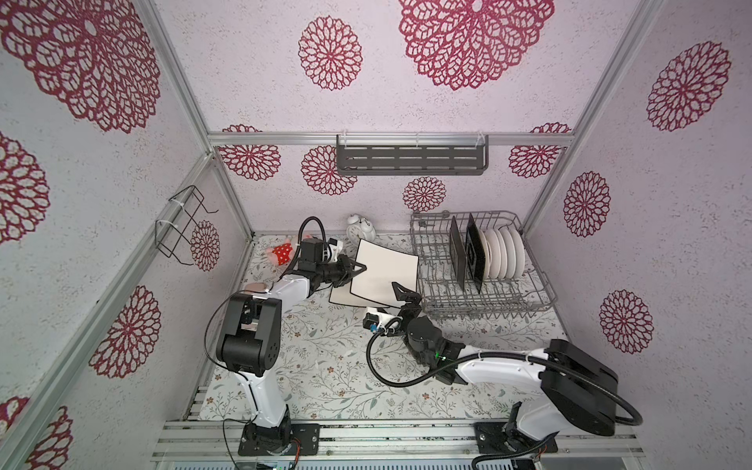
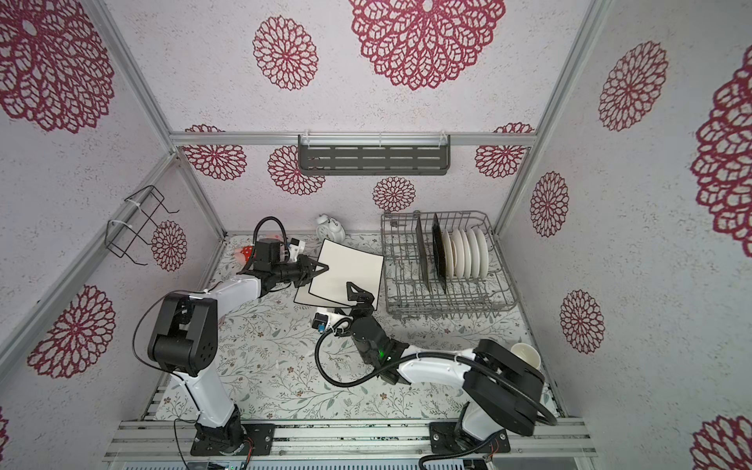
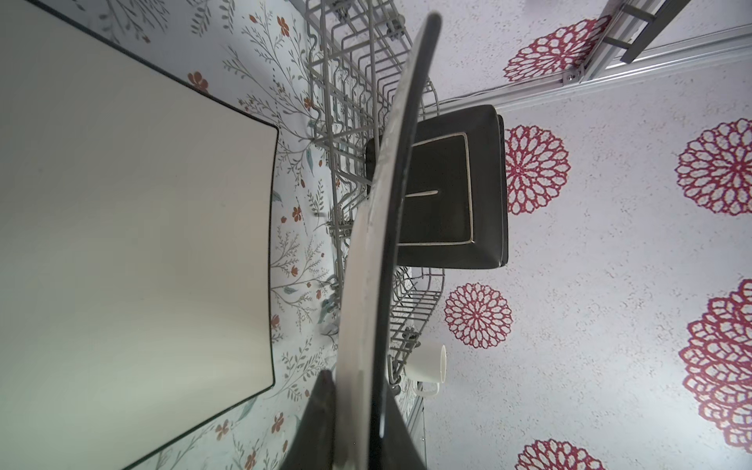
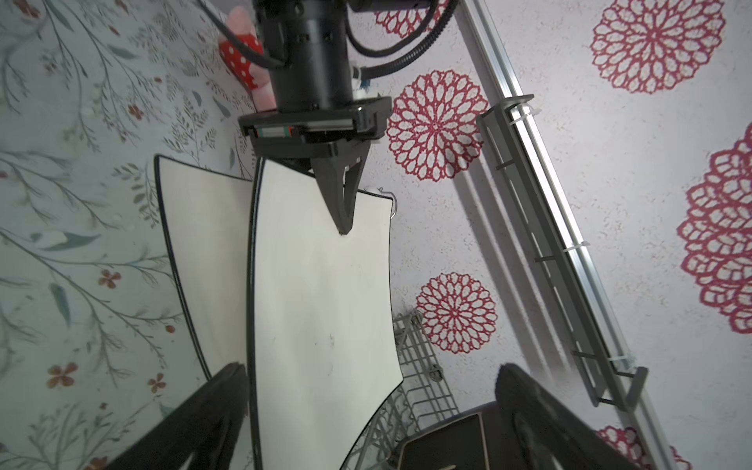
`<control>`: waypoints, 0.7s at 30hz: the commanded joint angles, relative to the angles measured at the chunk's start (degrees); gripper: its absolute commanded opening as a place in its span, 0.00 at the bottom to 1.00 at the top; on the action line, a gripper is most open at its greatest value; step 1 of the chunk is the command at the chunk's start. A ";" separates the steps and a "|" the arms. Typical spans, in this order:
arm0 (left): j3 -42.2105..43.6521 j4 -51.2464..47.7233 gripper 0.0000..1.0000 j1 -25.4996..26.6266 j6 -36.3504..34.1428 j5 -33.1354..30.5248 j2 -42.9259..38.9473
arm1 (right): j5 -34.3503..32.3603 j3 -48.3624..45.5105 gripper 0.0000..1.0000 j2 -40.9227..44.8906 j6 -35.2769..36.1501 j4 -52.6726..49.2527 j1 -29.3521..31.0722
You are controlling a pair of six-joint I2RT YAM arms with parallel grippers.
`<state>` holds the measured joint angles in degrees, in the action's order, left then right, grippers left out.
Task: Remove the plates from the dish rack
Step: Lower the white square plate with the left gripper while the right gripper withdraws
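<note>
Left wrist view, unlike right wrist: white cup [image 3: 427,364] near dish rack [image 3: 346,93].

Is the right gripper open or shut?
Open. The right gripper has its jaws wide apart, either side of the plate that the left gripper grips.

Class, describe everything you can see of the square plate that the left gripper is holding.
The held plate is square, white-faced with a thin black rim and dark underside, ceramic-looking. It faces upward, overlapping a matching plate below. The left gripper is shut on one edge; the open right gripper straddles its near edge.
</note>
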<state>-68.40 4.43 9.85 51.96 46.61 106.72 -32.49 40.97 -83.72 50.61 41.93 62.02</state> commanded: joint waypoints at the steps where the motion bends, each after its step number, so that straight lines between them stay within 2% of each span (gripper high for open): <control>1: -2.13 6.65 0.00 -1.03 0.18 2.71 -2.45 | 9.41 1.65 0.94 4.95 -16.10 -13.89 -0.83; 6: -2.82 5.97 0.00 -1.58 -0.58 2.28 -1.90 | 15.97 1.13 0.92 7.96 -26.13 -19.18 -3.22; 14: -6.49 -1.21 0.00 -2.68 -6.59 1.12 -0.74 | 32.53 3.82 0.83 11.59 -47.72 -23.91 -16.78; 17: -7.42 -3.28 0.00 -3.31 -8.52 1.02 0.79 | 38.20 4.41 0.80 10.65 -52.20 -24.26 -21.41; 21: -7.79 -4.45 0.00 -3.77 -10.01 1.05 2.26 | 42.61 5.60 0.75 8.76 -55.88 -24.96 -24.93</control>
<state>-73.89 -2.66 6.79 43.27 43.97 108.97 3.03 44.71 -74.39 1.80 17.69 38.39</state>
